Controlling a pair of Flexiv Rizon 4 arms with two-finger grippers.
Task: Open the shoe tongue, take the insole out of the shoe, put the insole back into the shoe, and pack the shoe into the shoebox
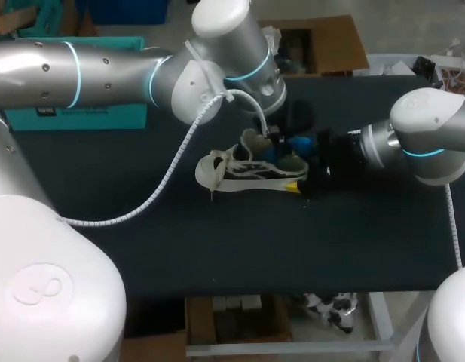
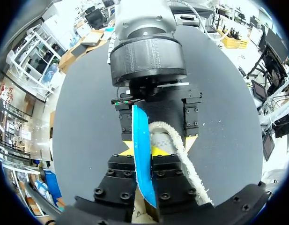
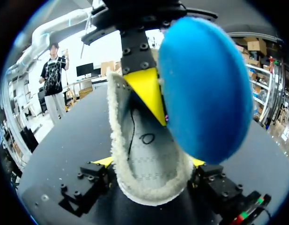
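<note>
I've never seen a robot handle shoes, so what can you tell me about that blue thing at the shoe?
The blue insole is a thin, smooth pad, foam by the look, with a rounded end. It is held over the opening of the shoe, with the left tool shut on it, one finger on each face. Whether its lower end sits inside the shoe, I cannot tell.

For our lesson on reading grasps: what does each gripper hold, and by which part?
Left gripper: fingers pinch the blue insole across its flat faces. Right gripper: fingers clamp the shoe at its heel collar.
</note>
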